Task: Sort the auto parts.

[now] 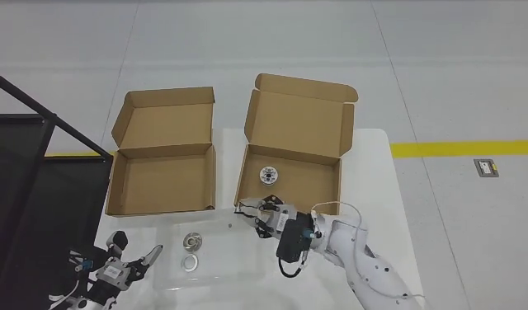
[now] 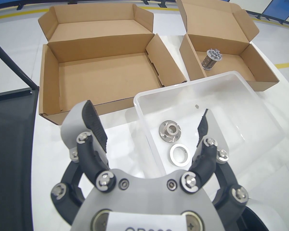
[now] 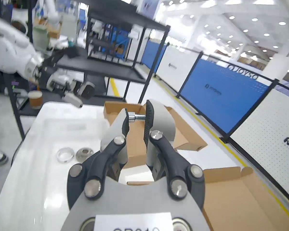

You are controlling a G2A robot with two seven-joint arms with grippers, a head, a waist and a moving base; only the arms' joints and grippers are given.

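- The bolt is held crosswise between the tips of the right gripper, whose fingers are closed on its two ends. It hangs in the air, resting on nothing.
- From above, the right gripper sits at the near wall of the right box, where that box meets the clear tray.
- The right box already holds one part, a toothed metal cylinder, standing upright on the cardboard floor.
- The left box stands just beside the right one, its lid folded back.
- Two parts lie in the tray close together: a flanged hub and, nearer the robot, a flat ring.
- The left gripper hangs at the tray's near left corner with its fingers spread wide and nothing between them. The hub and ring lie just ahead of it.
- Step in hand, as I judge it: carrying the bolt from the tray to a box, most likely the right one. The sort looks under way, with one part boxed and more waiting.
- The next move calls for bringing the bolt over bare floor away from the cylinder, lowering it, then opening the fingers. The boxes and tray stand on a white table.
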